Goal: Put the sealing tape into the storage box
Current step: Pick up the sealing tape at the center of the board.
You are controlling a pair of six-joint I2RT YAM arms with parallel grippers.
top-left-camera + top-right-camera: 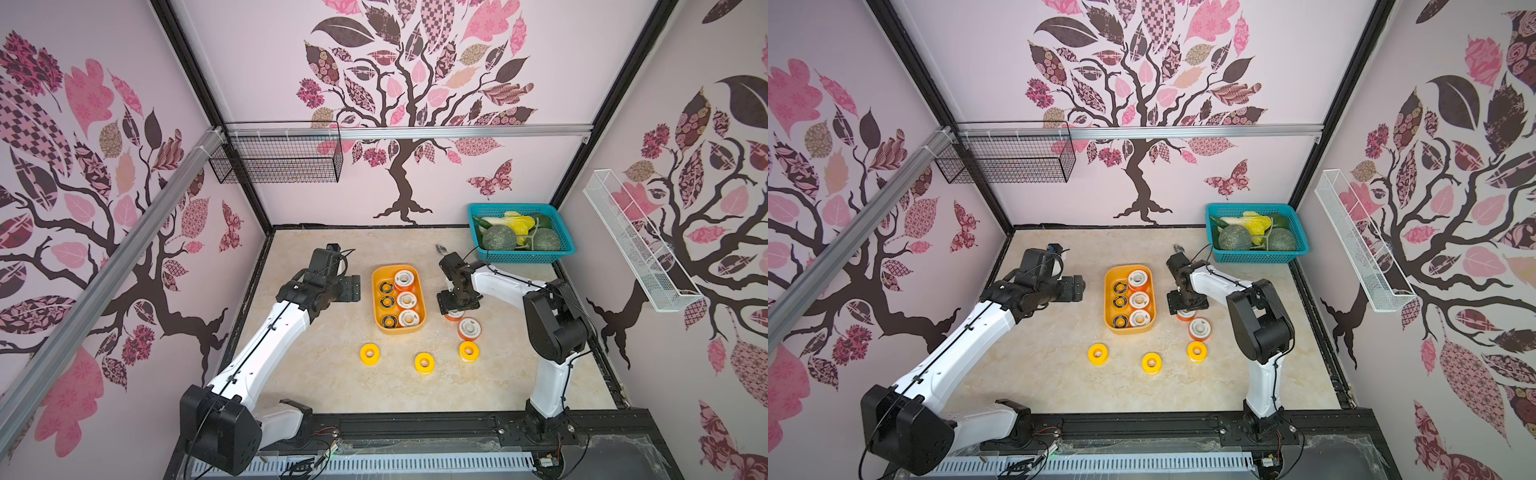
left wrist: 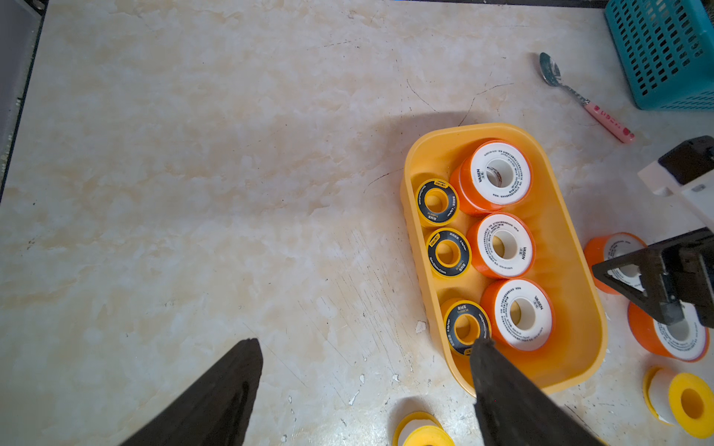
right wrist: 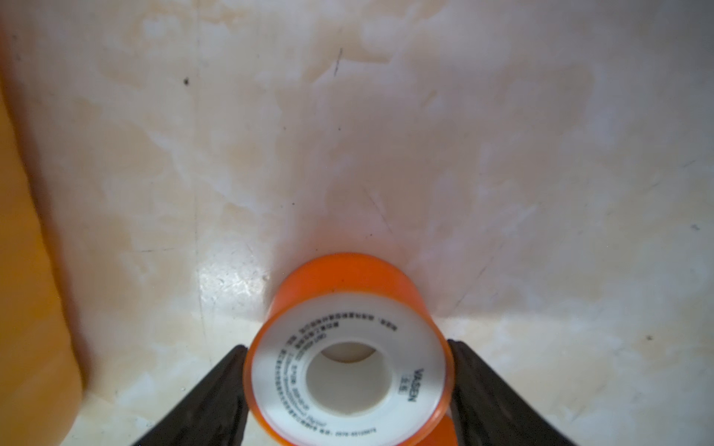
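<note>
The yellow-orange storage box (image 1: 376, 299) (image 1: 1108, 299) (image 2: 572, 247) sits mid-table and holds three orange white-faced rolls and three black-and-yellow rolls. Just right of it, my right gripper (image 1: 454, 311) (image 3: 347, 347) points down, its fingers pressed against both sides of an upright orange sealing tape roll (image 3: 347, 278) (image 2: 614, 251) standing on the table. Another orange roll (image 1: 469, 328) stands right in front of it. Three yellow rolls (image 1: 369, 354) (image 1: 424, 363) (image 1: 469, 351) lie nearer the front. My left gripper (image 1: 351, 289) (image 2: 367, 341) hovers open and empty left of the box.
A teal basket (image 1: 523, 257) of vegetables stands at the back right. A pink-handled spoon (image 2: 587, 102) lies between it and the box. A black wire basket (image 1: 278, 158) and a white one (image 1: 636, 245) hang on the walls.
</note>
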